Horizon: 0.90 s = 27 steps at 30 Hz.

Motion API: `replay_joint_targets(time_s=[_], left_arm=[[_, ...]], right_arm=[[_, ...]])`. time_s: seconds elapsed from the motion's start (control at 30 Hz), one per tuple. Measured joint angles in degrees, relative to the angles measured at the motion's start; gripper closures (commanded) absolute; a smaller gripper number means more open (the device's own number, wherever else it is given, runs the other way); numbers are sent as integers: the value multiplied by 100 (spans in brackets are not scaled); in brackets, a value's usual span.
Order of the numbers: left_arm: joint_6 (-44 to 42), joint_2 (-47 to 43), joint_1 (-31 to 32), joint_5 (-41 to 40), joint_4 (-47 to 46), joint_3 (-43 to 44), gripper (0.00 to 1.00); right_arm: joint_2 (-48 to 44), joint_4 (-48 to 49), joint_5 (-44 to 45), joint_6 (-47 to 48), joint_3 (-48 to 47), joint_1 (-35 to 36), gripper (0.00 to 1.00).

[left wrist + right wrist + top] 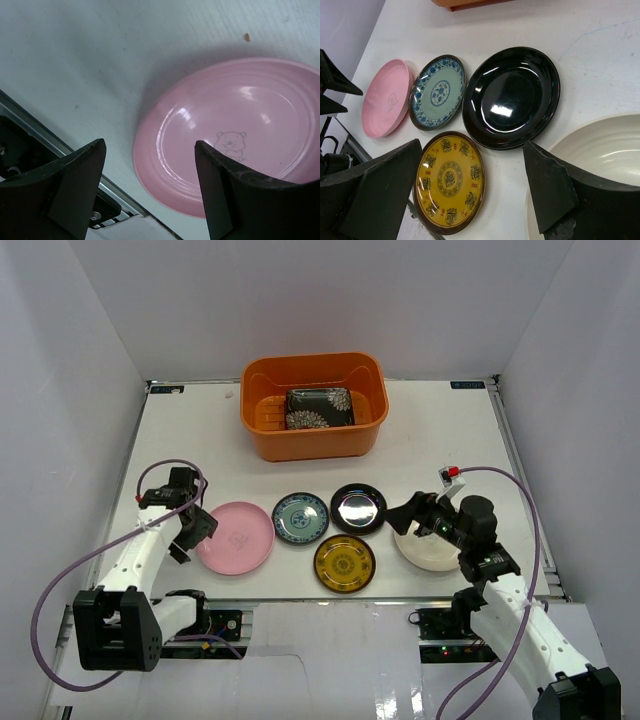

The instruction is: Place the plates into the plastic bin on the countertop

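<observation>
The orange plastic bin (pixel 314 436) stands at the back centre with the dark floral plate (pixel 320 407) inside. On the countertop (pixel 300 480) lie the pink plate (pixel 237 537), the blue-patterned plate (pixel 300 517), the glossy black plate (pixel 358 508), the yellow-gold plate (pixel 344 564) and the cream plate (pixel 427 550). The teal plate is the blue-patterned one. My left gripper (pixel 200 530) is open, its jaws straddling the pink plate's (pixel 240 130) left rim. My right gripper (pixel 408 517) is open and empty at the cream plate's (pixel 600 155) left edge, beside the black plate (pixel 512 97) and the yellow plate (pixel 450 180).
White walls enclose the countertop on three sides. A metal rail (pixel 330 605) runs along the near edge, close to the pink plate and also shown in the left wrist view (pixel 50 142). The blue-patterned plate (pixel 437 92) and the pink plate (pixel 385 97) lie side by side.
</observation>
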State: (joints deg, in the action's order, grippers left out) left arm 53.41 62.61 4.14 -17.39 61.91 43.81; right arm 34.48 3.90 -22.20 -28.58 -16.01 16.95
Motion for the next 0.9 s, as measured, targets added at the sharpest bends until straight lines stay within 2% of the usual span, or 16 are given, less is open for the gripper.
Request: replay_joint_targets(time_s=[0.07, 0.2, 0.23, 0.3, 0.33, 0.37, 0.67, 0.77, 0.9], left_arm=[[-26, 122, -308, 122, -120, -125, 19], [-87, 693, -708, 299, -494, -262, 27], [-101, 868, -723, 332, -616, -308, 39], [-120, 1178, -734, 382, -852, -420, 56], [-133, 1314, -737, 463, -935, -442, 87], [-223, 1377, -739, 463, -927, -433, 100], [-428, 901, -748, 356, -1200, -299, 100], [-651, 2, -761, 306, -1309, -282, 100], [-1010, -1360, -772, 476, -1449, 63, 100]], right_arm=[[11, 66, 15, 4, 0, 35, 12], [96, 146, 17, 9, 0, 83, 13], [129, 177, 17, 9, 0, 87, 13], [197, 229, 20, 9, 0, 92, 14], [221, 254, 20, 9, 0, 98, 14], [254, 273, 22, 9, 0, 98, 14], [769, 343, 179, 26, -61, 109, 12], [857, 188, 514, 74, -201, 111, 4], [811, -107, 1145, 181, -337, -44, 2]])
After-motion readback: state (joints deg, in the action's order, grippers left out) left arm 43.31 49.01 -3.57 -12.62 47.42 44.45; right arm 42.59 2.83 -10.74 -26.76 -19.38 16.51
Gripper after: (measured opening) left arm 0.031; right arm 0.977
